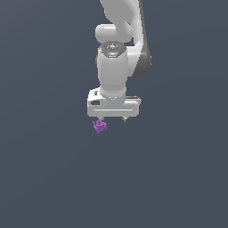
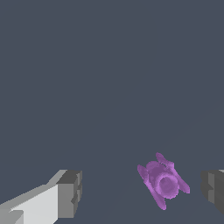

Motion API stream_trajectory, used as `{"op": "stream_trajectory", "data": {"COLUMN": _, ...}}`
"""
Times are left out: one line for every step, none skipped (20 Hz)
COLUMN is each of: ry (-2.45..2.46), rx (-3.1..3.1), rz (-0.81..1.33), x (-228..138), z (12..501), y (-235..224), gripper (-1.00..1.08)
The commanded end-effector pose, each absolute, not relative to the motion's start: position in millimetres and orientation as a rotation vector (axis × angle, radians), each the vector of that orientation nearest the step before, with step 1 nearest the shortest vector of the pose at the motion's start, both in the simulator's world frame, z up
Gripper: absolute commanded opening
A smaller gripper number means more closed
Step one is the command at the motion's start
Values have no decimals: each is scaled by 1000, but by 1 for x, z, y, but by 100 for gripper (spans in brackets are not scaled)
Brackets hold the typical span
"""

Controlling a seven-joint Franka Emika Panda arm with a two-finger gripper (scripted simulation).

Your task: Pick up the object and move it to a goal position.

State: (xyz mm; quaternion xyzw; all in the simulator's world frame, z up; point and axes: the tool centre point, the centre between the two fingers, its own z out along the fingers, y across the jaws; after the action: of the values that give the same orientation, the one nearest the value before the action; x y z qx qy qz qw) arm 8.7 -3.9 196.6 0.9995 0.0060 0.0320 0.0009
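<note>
The object is a small bright purple lump with stubby prongs, lying on the dark floor. In the exterior view it sits just under the image-left fingertip of my white gripper, which points straight down. The wrist view shows the object between the two grey fingers, closer to one of them and touching neither. The gripper is open, its fingers spread much wider than the object.
A flat dark grey-blue surface fills both views. The white arm rises above the gripper toward the top of the exterior view. Nothing else is in sight.
</note>
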Motion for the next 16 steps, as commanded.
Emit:
{"op": "stream_trajectory", "data": {"ry": 54, "rx": 3137, "rz": 96, "x": 6, "z": 192, "y": -8, "gripper": 100}}
{"op": "stream_trajectory", "data": {"ry": 71, "rx": 3136, "rz": 94, "x": 5, "z": 189, "y": -10, "gripper": 100}}
{"op": "stream_trajectory", "data": {"ry": 91, "rx": 3135, "rz": 91, "x": 4, "z": 187, "y": -12, "gripper": 100}}
{"op": "stream_trajectory", "data": {"ry": 112, "rx": 3133, "rz": 89, "x": 3, "z": 184, "y": -14, "gripper": 100}}
{"op": "stream_trajectory", "data": {"ry": 134, "rx": 3132, "rz": 86, "x": 1, "z": 181, "y": -16, "gripper": 100}}
{"op": "stream_trajectory", "data": {"ry": 158, "rx": 3130, "rz": 83, "x": -1, "z": 178, "y": -18, "gripper": 100}}
{"op": "stream_trajectory", "data": {"ry": 184, "rx": 3128, "rz": 80, "x": -3, "z": 175, "y": -21, "gripper": 100}}
{"op": "stream_trajectory", "data": {"ry": 212, "rx": 3126, "rz": 77, "x": -4, "z": 171, "y": -24, "gripper": 100}}
{"op": "stream_trajectory", "data": {"ry": 241, "rx": 3123, "rz": 73, "x": -7, "z": 168, "y": -27, "gripper": 100}}
{"op": "stream_trajectory", "data": {"ry": 271, "rx": 3121, "rz": 70, "x": -9, "z": 164, "y": -30, "gripper": 100}}
{"op": "stream_trajectory", "data": {"ry": 304, "rx": 3117, "rz": 66, "x": -11, "z": 160, "y": -33, "gripper": 100}}
{"op": "stream_trajectory", "data": {"ry": 336, "rx": 3114, "rz": 62, "x": -14, "z": 156, "y": -36, "gripper": 100}}
{"op": "stream_trajectory", "data": {"ry": 369, "rx": 3110, "rz": 58, "x": -17, "z": 152, "y": -39, "gripper": 100}}
{"op": "stream_trajectory", "data": {"ry": 401, "rx": 3106, "rz": 54, "x": -19, "z": 148, "y": -42, "gripper": 100}}
{"op": "stream_trajectory", "data": {"ry": 434, "rx": 3101, "rz": 50, "x": -22, "z": 144, "y": -45, "gripper": 100}}
{"op": "stream_trajectory", "data": {"ry": 466, "rx": 3097, "rz": 46, "x": -25, "z": 140, "y": -48, "gripper": 100}}
